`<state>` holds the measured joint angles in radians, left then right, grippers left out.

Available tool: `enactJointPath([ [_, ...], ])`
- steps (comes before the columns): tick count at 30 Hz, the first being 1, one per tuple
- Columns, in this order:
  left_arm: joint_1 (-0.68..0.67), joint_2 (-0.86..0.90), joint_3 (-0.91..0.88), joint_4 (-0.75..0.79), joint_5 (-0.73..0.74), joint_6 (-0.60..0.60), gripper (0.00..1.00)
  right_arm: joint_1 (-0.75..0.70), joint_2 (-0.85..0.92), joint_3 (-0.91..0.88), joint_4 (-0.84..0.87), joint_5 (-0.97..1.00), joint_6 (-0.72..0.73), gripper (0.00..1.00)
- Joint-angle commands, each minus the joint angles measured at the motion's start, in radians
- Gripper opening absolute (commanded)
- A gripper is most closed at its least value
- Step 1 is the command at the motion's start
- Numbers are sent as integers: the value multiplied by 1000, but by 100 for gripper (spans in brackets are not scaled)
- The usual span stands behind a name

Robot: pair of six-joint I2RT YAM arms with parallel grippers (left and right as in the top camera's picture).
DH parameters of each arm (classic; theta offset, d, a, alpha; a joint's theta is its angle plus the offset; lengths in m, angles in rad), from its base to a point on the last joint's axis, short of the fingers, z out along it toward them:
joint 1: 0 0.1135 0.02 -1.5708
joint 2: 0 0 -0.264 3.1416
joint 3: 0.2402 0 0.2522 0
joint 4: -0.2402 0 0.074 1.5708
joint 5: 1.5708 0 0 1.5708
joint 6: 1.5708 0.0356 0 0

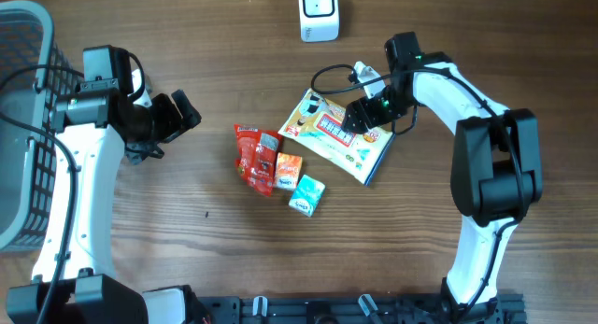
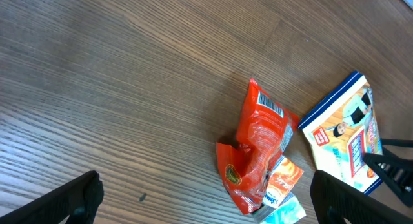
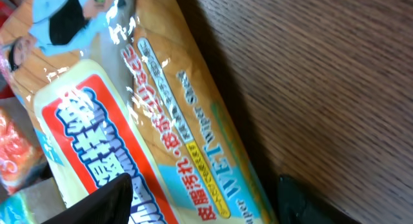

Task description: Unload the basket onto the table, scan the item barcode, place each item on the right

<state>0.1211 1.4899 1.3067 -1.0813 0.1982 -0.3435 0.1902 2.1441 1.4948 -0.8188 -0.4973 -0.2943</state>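
My right pincer (image 3: pixel 205 185): jaws part-wide, astride one long edge of the wet wipes pack (image 3: pixel 129 121), not visibly pinching yet.
Pack: flat on the table (image 1: pixel 187 231), printed face up, just beside the red pouch (image 1: pixel 254 156); no barcode shows.
Grip: I should bite deep on that edge, since glossy film will likely slip.
White device (image 1: pixel 319 11): probably the scanner, beyond the pack; I should turn the hidden side toward it.
My left pincer (image 1: pixel 182 114): wide, empty, well apart.
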Motion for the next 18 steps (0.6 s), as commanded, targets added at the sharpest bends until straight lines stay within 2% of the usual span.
enactJointPath([
  [1,5,3,12,-1,-6,-9,100,8,42,-28,-5,-10,82,89],
  [5,5,3,12,0,-6,-9,100,47,42,-116,71,-5,121,85],
  [6,5,3,12,0,-6,-9,100,57,42,-141,105,12,166,79],
  [10,6,3,12,-1,-6,-9,100,61,42,-155,126,63,274,13],
  [11,6,3,12,-1,-6,-9,100,61,42,-155,126,58,306,4],
  [15,5,3,12,-1,-6,-9,100,39,24,-141,117,-157,378,4],
  [18,6,3,12,-1,-6,-9,100,-37,-15,-69,135,-464,443,4],
])
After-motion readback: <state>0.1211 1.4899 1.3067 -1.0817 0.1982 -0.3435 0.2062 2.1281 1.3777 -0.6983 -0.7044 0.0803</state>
